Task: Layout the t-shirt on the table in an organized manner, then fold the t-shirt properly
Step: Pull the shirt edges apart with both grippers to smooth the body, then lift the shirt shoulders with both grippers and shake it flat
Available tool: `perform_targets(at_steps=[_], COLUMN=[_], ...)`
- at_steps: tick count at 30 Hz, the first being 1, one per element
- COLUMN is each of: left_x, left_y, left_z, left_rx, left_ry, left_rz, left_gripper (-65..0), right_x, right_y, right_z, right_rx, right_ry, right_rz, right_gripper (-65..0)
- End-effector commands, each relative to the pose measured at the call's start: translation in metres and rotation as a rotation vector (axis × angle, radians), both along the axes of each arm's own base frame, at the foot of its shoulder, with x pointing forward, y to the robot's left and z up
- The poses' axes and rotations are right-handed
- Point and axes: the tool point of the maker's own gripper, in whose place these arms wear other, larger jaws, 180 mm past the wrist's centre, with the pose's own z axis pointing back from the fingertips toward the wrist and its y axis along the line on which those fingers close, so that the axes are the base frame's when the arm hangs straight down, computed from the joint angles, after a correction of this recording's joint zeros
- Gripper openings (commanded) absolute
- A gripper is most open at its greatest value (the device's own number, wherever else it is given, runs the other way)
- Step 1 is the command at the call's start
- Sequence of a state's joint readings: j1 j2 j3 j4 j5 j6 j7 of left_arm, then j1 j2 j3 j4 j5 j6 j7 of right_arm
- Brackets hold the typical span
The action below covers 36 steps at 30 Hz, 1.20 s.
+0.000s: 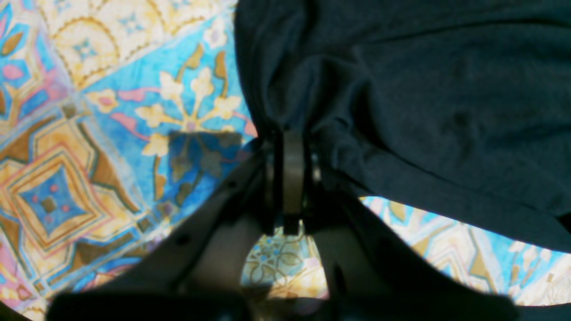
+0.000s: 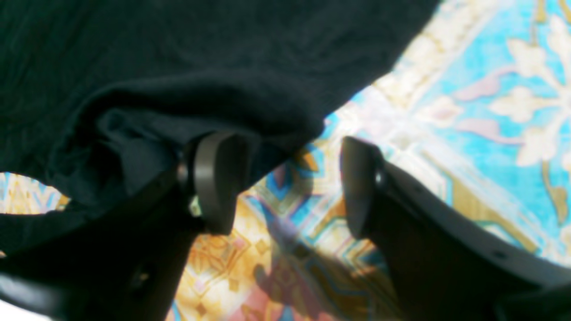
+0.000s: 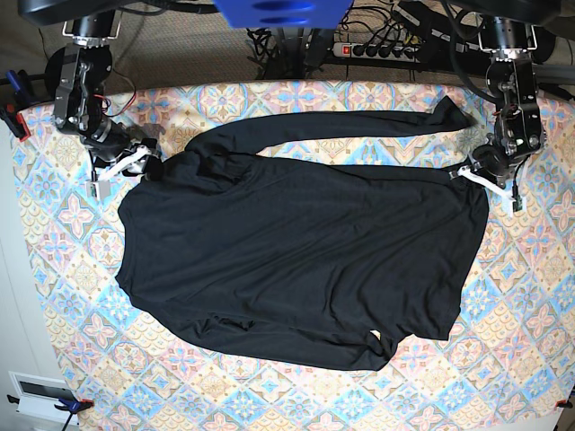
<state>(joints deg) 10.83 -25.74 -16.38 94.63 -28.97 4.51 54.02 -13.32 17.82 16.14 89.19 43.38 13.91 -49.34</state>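
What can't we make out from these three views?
- How much cloth the left gripper pinches: left wrist view, t-shirt folds cover its tips.
- Right gripper: base view too small; right wrist view shows it open, cloth beneath one finger.
- Table front edge: cut off in base view.

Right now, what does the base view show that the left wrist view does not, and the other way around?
Only the base view shows the whole t-shirt spread on the table, with one long sleeve running along its far edge, and the open right end effector at one corner of the shirt. Only the left wrist view shows, from close up, the left end effector shut on a bunched fold of the fabric. Both views show the black shirt, the patterned tablecloth and the left end effector at the shirt's edge.
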Motion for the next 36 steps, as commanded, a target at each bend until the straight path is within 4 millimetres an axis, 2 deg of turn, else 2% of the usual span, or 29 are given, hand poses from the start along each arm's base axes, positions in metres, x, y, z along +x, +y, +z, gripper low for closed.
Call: perform_targets(at_steps=[1, 4, 9, 11, 13, 17, 20, 22, 25, 29, 32, 36], left_x=[0.009, 0.009, 0.009, 0.009, 0.009, 0.009, 0.009, 0.01, 0.007, 0.005, 0.003, -0.001], left_y=[0.006, 0.006, 0.006, 0.006, 0.006, 0.006, 0.006, 0.005, 0.007, 0.008, 0.011, -0.001], left_z=[0.012, 0.012, 0.012, 0.012, 0.013, 0.013, 0.013, 0.013, 0.012, 0.011, 0.012, 0.008], left_rx=[0.021, 0.021, 0.021, 0.021, 0.022, 0.022, 0.022, 0.02, 0.028, 0.03, 0.036, -0.01], left_ry=[-0.04, -0.04, -0.04, -0.04, -0.042, -0.042, -0.042, -0.043, -0.036, -0.03, -0.023, -0.016], left_rz=[-0.004, -0.004, -0.004, -0.004, -0.004, -0.004, -0.004, -0.005, -0.008, -0.01, -0.014, -0.069], left_gripper=[-64.9, -64.9, -64.9, -64.9, -64.9, -64.9, -64.9, -65.0, -65.0, -65.0, -65.0, -65.0], right_x=[-0.003, -0.003, -0.007, -0.007, -0.007, -0.006, 0.009, 0.018, 0.019, 0.01, 0.001, -0.014], right_y=[0.007, 0.013, 0.038, 0.042, 0.041, 0.036, 0.009, -0.01, -0.034, -0.075, -0.098, -0.116], right_z=[-0.001, -0.003, -0.009, -0.01, -0.01, -0.009, 0.005, 0.016, 0.024, 0.034, 0.039, 0.04], right_rx=[0.014, 0.026, 0.047, 0.05, 0.049, 0.044, 0.024, 0.013, -0.005, -0.064, -0.102, -0.111], right_ry=[0.014, 0.018, 0.035, 0.036, 0.036, 0.031, -0.017, -0.052, -0.073, -0.08, -0.061, -0.018], right_rz=[0.015, 0.015, 0.079, 0.089, 0.087, 0.077, 0.0, -0.052, -0.112, -0.179, -0.207, -0.247], right_gripper=[-30.1, -30.1, -30.1, -30.7, -35.4, -52.6, -64.0, -64.5, -64.7, -64.8, -64.8, -64.9])
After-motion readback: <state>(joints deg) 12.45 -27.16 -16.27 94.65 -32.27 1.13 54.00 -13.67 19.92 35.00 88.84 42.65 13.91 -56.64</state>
